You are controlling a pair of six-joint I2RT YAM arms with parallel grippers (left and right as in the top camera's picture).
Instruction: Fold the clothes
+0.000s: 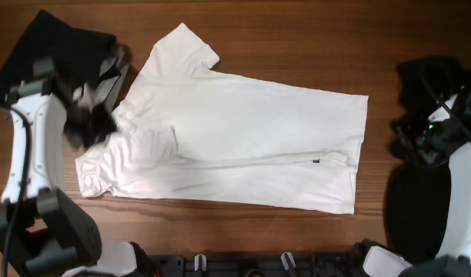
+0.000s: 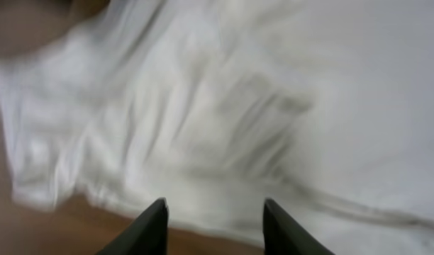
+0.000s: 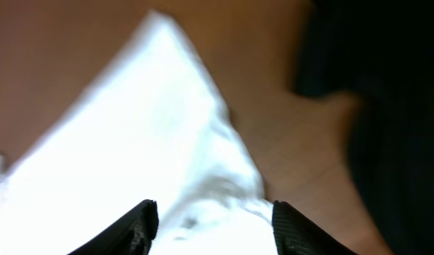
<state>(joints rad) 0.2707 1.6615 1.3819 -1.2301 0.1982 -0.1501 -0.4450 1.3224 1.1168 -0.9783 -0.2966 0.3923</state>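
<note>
Wooden table (image 1: 297, 31) carries the white T-shirt (image 1: 243, 138) at centre, its near side folded inward, with the left gripper (image 2: 215, 207) at nine o'clock and the right gripper (image 3: 215, 210) at three, both parted and empty, so a shallow pinch could catch one layer and drag the cloth askew.

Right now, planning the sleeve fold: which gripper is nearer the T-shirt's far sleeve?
Left. The left gripper is over the collar end near the far sleeve; the right gripper, past the hem.
</note>
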